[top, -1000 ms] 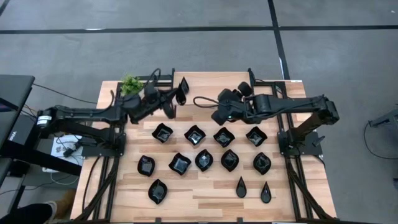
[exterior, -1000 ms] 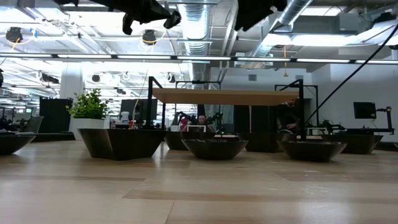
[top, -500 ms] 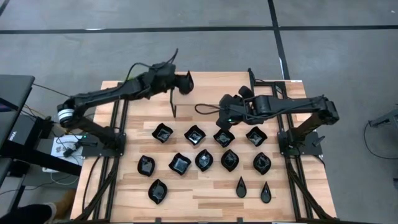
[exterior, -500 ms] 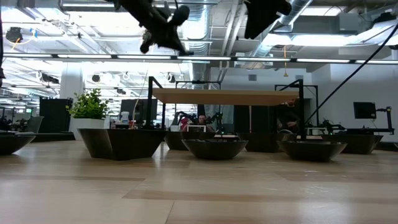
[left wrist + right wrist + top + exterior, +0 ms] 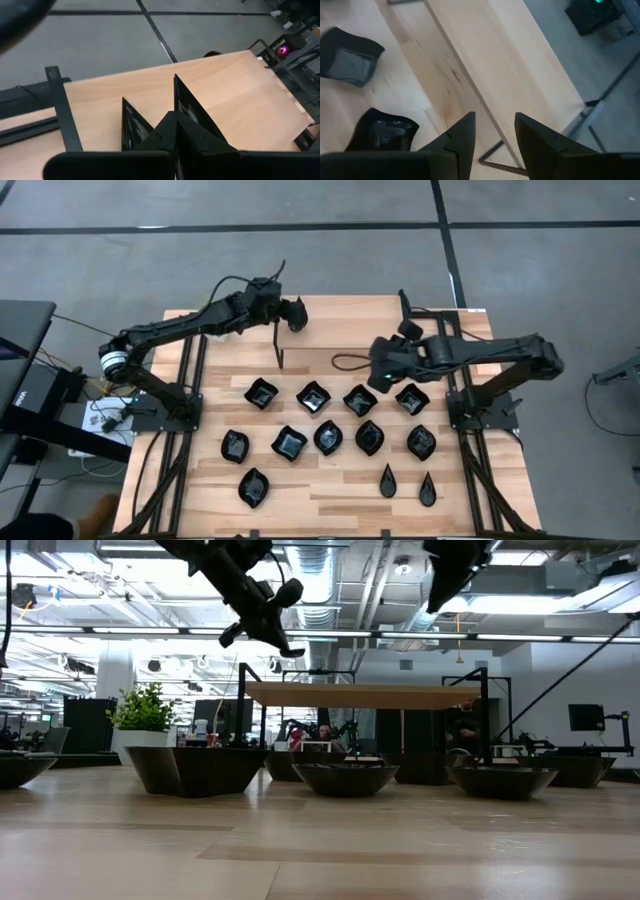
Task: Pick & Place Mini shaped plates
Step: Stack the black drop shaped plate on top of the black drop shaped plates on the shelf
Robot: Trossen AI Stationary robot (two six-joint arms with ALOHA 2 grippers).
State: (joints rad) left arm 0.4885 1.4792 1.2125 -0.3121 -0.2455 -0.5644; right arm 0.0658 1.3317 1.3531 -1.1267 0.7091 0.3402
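About a dozen glossy black mini plates rest flat on the wooden table in three rows: wavy squares (image 5: 313, 396), leaf-like ovals (image 5: 328, 437) and two narrow teardrops (image 5: 387, 480) near the front. One more is held. My left gripper (image 5: 296, 313) (image 5: 150, 90) holds it above the bare far strip of the table. My right gripper (image 5: 378, 376) (image 5: 495, 120) is open, high over the far row between two wavy squares; its wrist view shows one square plate (image 5: 380, 130) just beside the fingers.
A small green potted plant (image 5: 145, 708) stands at the far left corner, under the left arm in the high view. Black frame rails (image 5: 190, 395) run along both table sides. Bare wood lies along the far strip (image 5: 340, 325) and the near edge (image 5: 320, 505).
My left arm has swung toward the table's far edge, carrying its gripper a little farther out over the bare far strip and turning it. My right gripper has drawn back a little toward the table's right edge. The plates have not moved.
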